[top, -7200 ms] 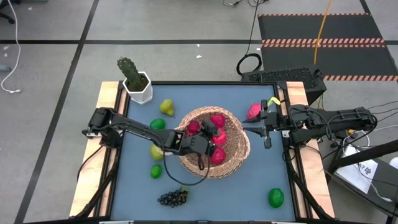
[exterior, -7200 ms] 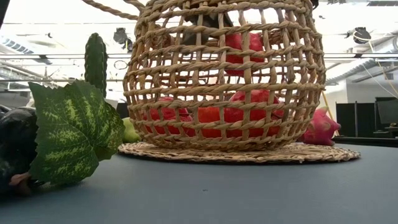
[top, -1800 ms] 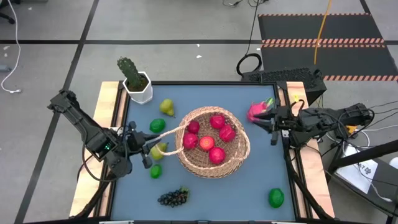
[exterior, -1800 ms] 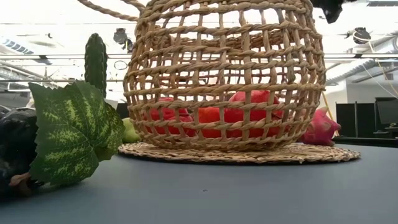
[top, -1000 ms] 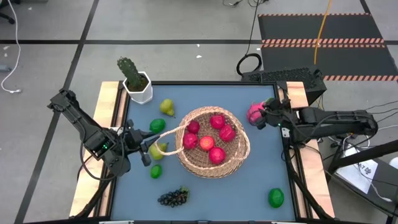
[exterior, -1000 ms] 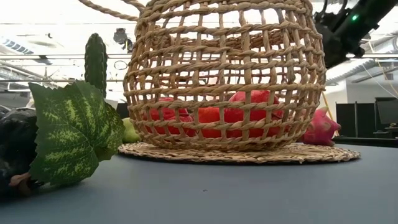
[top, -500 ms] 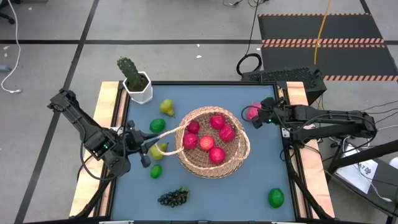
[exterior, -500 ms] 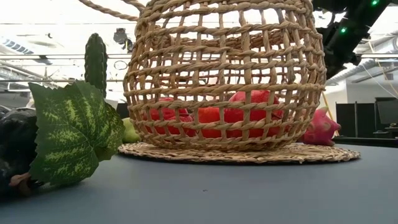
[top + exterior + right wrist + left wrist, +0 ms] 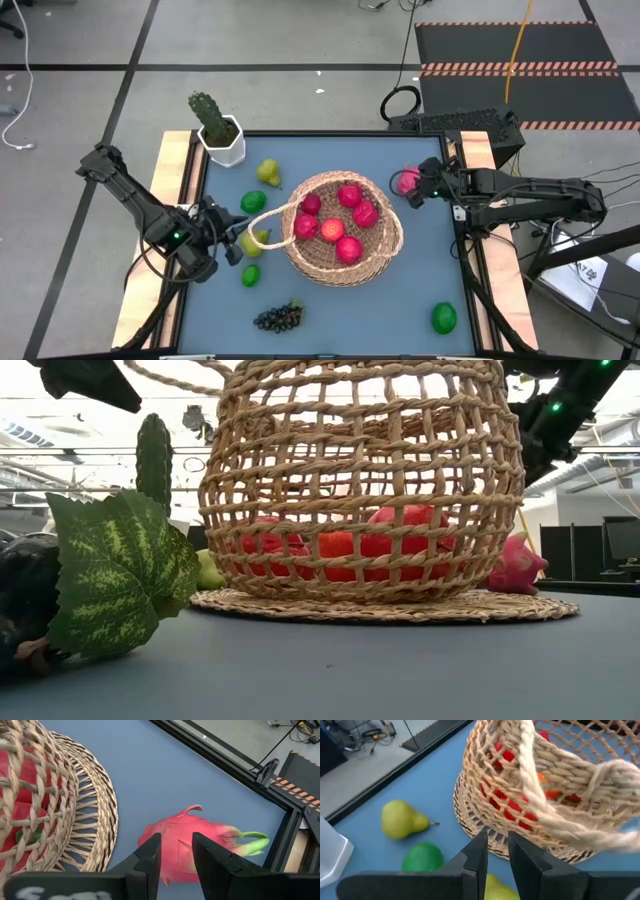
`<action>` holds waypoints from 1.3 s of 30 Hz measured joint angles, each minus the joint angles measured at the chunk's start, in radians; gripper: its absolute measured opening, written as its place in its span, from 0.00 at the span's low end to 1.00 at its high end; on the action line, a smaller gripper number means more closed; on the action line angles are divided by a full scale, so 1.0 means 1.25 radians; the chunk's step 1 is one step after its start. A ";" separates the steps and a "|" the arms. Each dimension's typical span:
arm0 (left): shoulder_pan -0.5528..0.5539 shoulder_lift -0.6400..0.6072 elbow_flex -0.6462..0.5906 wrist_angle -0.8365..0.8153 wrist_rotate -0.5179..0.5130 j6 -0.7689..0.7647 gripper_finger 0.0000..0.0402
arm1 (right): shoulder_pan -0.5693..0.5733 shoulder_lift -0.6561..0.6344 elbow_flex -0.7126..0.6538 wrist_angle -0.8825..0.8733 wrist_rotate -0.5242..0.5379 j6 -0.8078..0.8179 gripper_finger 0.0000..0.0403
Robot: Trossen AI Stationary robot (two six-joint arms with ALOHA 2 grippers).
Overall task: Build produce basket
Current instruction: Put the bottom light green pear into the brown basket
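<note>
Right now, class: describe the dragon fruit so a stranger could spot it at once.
Start at the big wicker basket mid-table and look to the table's right edge. The dragon fruit lies there beneath the right tool: the only spiky pink fruit with green-tipped scales.

A woven wicker basket (image 9: 360,480) stands on the dark tabletop (image 9: 400,670) with red fruit (image 9: 400,545) inside. A dragon fruit (image 9: 517,567) lies just beside it; a variegated leaf (image 9: 120,570) and a cactus (image 9: 154,455) show on its other side.
</note>
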 joint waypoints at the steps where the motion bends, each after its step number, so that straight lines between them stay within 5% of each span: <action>1: 0.001 0.000 0.000 0.000 0.000 0.001 0.20 | 0.000 -0.001 0.000 0.000 0.000 -0.005 0.26; 10: 0.037 0.017 -0.054 0.032 0.063 -0.104 0.21 | 0.001 -0.004 0.000 -0.002 0.000 -0.025 0.26; 17: 0.109 0.091 -0.098 0.096 0.101 -0.098 0.42 | 0.001 -0.014 0.000 -0.001 -0.004 -0.033 0.26; 22: 0.161 0.167 -0.105 0.141 0.209 -0.040 0.51 | 0.001 -0.026 0.000 0.000 -0.041 -0.036 0.26; 39: 0.160 0.243 -0.087 0.050 0.398 0.014 0.36 | 0.001 -0.046 0.000 0.001 -0.105 -0.046 0.26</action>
